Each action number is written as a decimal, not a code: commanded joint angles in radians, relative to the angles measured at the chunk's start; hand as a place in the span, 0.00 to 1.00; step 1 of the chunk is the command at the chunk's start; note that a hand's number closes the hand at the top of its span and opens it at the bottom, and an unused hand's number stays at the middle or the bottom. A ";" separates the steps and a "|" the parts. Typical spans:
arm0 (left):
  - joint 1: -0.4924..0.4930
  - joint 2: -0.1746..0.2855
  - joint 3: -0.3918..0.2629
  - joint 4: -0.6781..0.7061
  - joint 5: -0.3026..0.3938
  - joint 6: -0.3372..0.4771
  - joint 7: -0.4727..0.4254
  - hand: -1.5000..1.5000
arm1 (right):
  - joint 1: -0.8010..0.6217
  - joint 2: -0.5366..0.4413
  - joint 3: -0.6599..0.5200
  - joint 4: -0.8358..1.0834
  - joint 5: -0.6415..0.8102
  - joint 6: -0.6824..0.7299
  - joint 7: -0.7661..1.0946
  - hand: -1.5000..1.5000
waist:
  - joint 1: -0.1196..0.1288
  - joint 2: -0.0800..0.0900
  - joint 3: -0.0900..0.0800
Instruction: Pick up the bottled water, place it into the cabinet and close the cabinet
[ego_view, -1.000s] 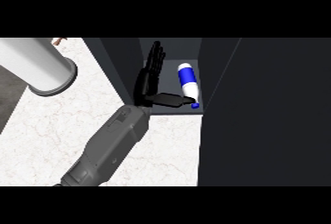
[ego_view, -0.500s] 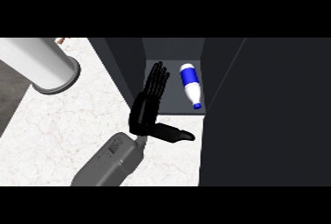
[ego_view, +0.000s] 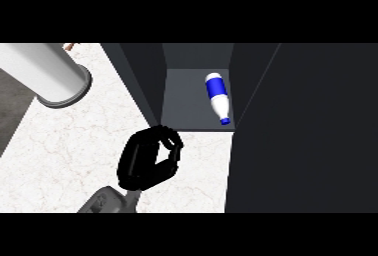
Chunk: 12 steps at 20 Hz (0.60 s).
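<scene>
Withdrawn from the dark grey open cabinet (ego_view: 184, 97), the black left hand (ego_view: 151, 157) now hangs just outside the cabinet's front edge, fingers curled in and holding nothing. The white, blue-banded plastic water bottle (ego_view: 215, 94) lies on the cabinet floor beside its right wall, bare floor to its left. Its long axis runs back to front, with the blue cap at the cabinet's front lip.

text: none legible | bottled water (ego_view: 215, 89) band: plain blue
</scene>
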<state>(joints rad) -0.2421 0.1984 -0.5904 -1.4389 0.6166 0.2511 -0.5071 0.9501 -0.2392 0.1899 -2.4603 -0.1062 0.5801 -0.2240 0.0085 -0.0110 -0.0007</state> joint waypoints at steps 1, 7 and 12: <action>0.112 0.065 0.018 -0.122 0.012 -0.004 -0.009 0.00 | 0.083 -0.095 0.008 -0.172 0.047 0.094 0.008 1.00 | -0.010 -0.002 0.000; 0.269 0.207 0.098 -0.265 0.050 -0.040 -0.020 0.00 | 0.082 -0.085 0.128 -0.231 0.177 0.105 -0.033 1.00 | -0.013 -0.007 -0.001; 0.370 0.264 0.167 -0.340 0.136 -0.100 -0.017 0.00 | 0.057 -0.133 0.268 -0.223 0.239 0.140 0.024 1.00 | 0.000 -0.008 -0.004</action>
<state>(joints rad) 0.0407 0.4000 -0.4724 -1.7089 0.7044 0.1905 -0.5207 0.9912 -0.3283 0.4001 -2.4979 -0.0233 0.6962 -0.2628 0.0029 -0.0148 -0.0033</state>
